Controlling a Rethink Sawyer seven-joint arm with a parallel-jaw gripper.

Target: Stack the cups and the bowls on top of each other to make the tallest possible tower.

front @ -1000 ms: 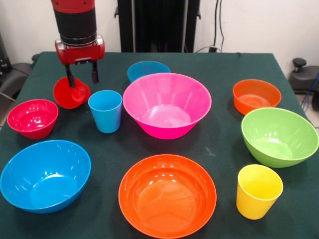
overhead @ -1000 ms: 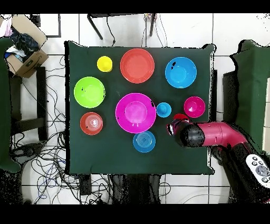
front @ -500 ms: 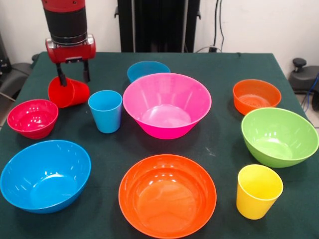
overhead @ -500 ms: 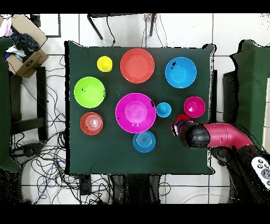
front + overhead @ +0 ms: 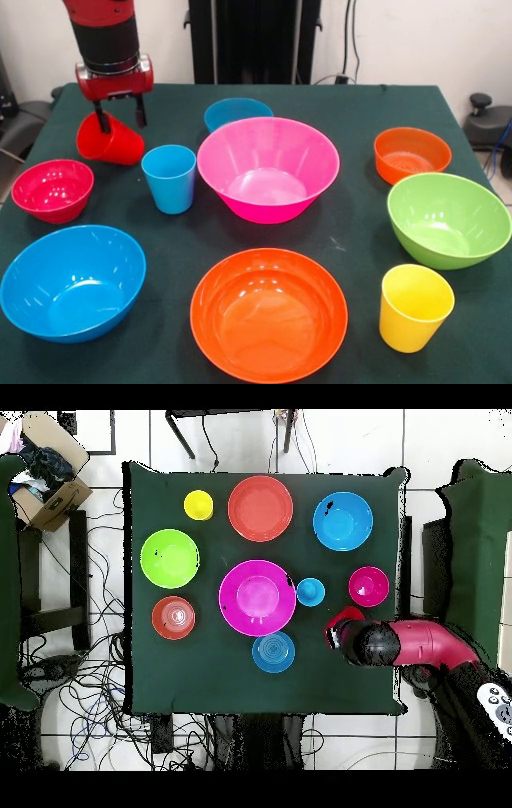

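No legible text anywhere.

Ten vessels sit apart on the green table (image 5: pixel 220 674), none stacked.

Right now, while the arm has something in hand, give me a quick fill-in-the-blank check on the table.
1. The gripper holds the ____ cup, tilted.
2. The light blue cup stands upright beside the large ____ bowl.
3. The yellow cup stands in front of the ____ bowl in the front view.
4. The number of bowls nested in another is ____.

Missing words: red; pink; green; zero
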